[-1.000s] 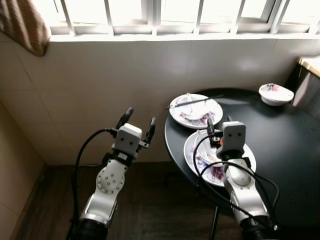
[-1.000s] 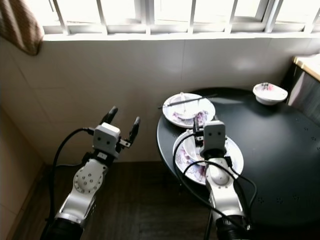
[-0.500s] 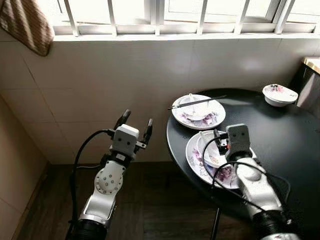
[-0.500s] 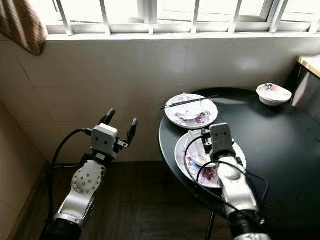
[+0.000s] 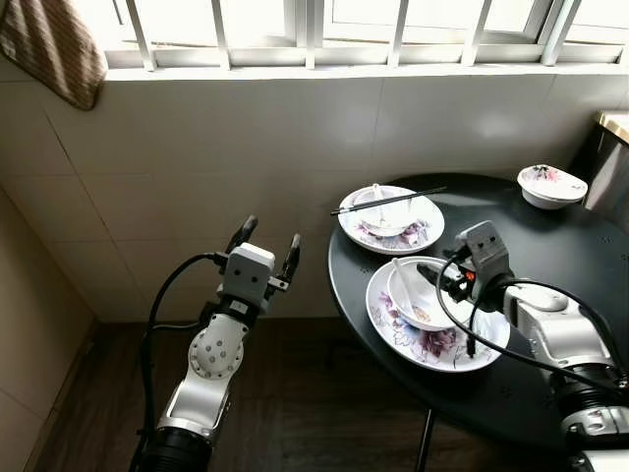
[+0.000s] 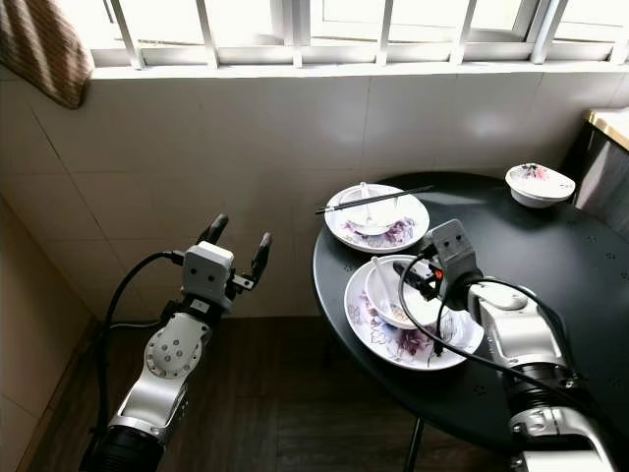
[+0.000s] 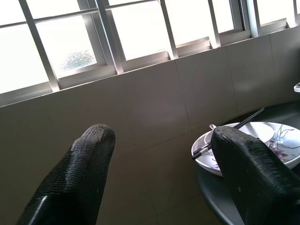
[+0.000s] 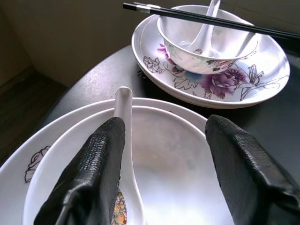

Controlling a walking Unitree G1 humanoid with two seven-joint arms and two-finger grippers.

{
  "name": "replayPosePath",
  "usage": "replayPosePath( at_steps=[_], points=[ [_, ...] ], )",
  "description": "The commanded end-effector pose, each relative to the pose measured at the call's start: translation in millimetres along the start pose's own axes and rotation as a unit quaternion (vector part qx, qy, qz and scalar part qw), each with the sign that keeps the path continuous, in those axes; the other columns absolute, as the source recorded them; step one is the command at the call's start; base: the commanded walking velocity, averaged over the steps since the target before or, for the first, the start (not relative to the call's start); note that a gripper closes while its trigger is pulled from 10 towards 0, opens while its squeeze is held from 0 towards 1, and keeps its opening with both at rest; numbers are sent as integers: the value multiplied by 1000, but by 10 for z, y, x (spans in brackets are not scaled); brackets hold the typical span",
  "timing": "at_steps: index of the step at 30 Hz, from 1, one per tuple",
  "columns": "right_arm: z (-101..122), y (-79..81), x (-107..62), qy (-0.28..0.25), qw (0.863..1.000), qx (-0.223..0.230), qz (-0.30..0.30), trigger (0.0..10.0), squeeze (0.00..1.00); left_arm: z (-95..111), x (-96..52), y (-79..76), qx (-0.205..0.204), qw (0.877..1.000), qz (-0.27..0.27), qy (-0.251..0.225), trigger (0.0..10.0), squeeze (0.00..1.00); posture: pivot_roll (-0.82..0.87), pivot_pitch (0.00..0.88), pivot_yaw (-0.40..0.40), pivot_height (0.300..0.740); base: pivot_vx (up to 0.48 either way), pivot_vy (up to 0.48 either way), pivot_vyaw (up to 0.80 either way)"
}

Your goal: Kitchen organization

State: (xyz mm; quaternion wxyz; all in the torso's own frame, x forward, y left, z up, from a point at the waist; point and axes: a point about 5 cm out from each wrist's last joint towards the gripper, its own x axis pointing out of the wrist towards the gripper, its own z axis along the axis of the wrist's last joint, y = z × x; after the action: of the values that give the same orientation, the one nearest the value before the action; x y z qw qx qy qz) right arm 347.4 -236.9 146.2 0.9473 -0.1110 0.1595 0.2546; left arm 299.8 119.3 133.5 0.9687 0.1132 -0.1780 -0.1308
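Two floral plates [image 5: 438, 346] | white bowl [image 5: 418, 295], spoon [image 8: 125, 140] inside

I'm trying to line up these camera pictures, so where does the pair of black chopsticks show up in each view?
Left eye view: chopsticks lie across the bowl on the far plate.
Right eye view: same place, slanting over the bowl.
Left wrist view: a dark tip beside the finger.
Right wrist view: across the bowl's rim.
Shared landmark: the far plate.

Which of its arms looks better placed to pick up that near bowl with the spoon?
The right gripper: its open fingers hover over the bowl. The left gripper is raised off the table's side.
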Motion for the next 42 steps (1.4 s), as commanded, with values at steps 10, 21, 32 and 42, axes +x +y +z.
replayPosePath(
  at_steps=[10, 21, 32, 42],
  points=[
    [-21, -71, 92, 54, 997, -4, 56, 10000, 0, -28, 15, 21, 8, 1000, 6, 9, 10000, 0, 43, 0, -23, 740, 0, 0, 0],
    [-159, -4, 212, 90, 994, 20, 56, 10000, 0, -42, 12, 18, 12, 1000, 10, 13, 10000, 0, 61, 0, -35, 740, 0, 0, 0],
    [-338, 100, 230, 129, 987, 8, 92, 10000, 0, -56, 8, 3, 13, 1000, 14, 17, 10000, 0, 60, 0, -43, 740, 0, 0, 0],
    [-456, 149, 246, 165, 982, 17, 85, 10000, 0, -77, 29, -23, 13, 1000, 15, 20, 10000, 0, 54, 0, -49, 740, 0, 0, 0]
  ],
)
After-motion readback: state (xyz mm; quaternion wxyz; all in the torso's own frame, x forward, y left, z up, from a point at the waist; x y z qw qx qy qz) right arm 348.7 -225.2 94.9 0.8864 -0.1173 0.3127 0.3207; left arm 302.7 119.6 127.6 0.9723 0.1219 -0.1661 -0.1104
